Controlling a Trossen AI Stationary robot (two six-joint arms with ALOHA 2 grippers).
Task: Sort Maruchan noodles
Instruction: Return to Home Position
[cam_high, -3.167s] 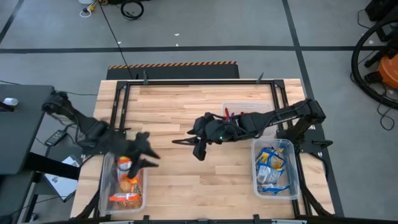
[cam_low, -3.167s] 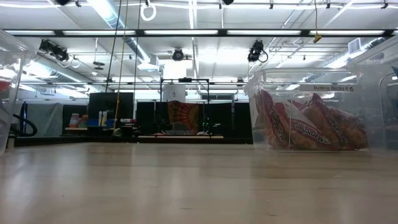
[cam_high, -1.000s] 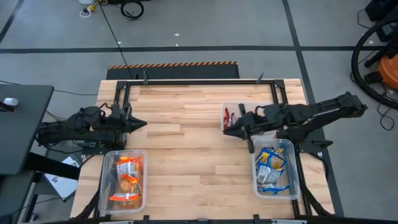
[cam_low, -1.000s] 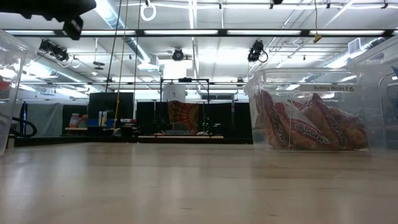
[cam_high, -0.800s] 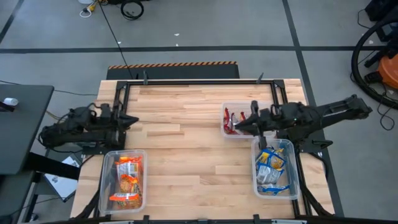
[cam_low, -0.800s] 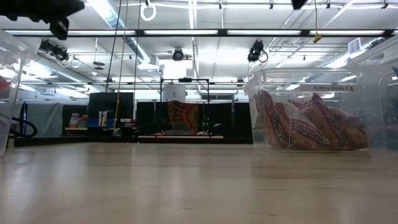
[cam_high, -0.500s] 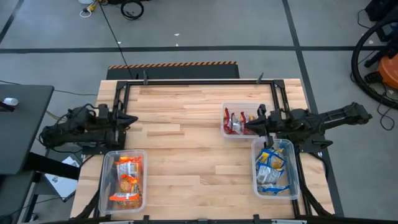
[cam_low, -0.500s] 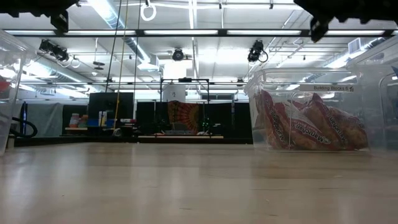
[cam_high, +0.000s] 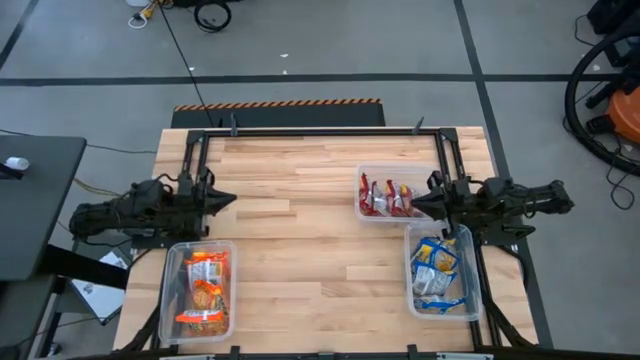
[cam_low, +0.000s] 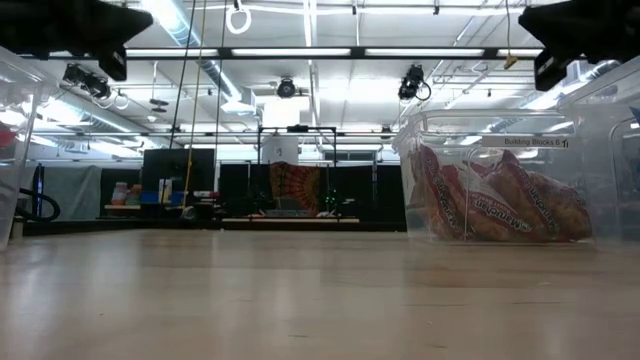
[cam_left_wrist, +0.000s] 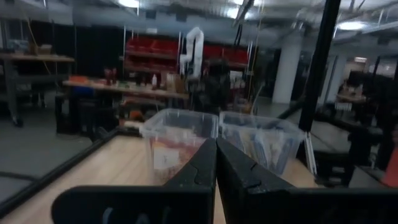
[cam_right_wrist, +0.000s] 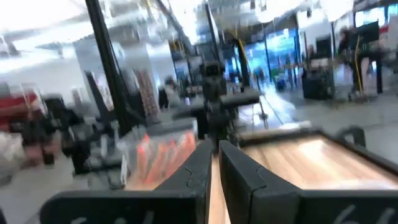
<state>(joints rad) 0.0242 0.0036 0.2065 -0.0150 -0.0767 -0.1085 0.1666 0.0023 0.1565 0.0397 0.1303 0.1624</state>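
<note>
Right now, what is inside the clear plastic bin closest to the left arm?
The clear rectangular plastic bin holds orange crinkly noodle packets, piled on one another. The top packets cover whatever lies beneath, so the count cannot be told.

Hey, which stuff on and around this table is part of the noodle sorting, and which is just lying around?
Job: orange packets in left bin; red packets in far right bin; blue packets in near right bin; left gripper, right gripper, both shut, empty, at the table's sides.
Lying about: striped strip, dark side desk, floor cable.
</note>
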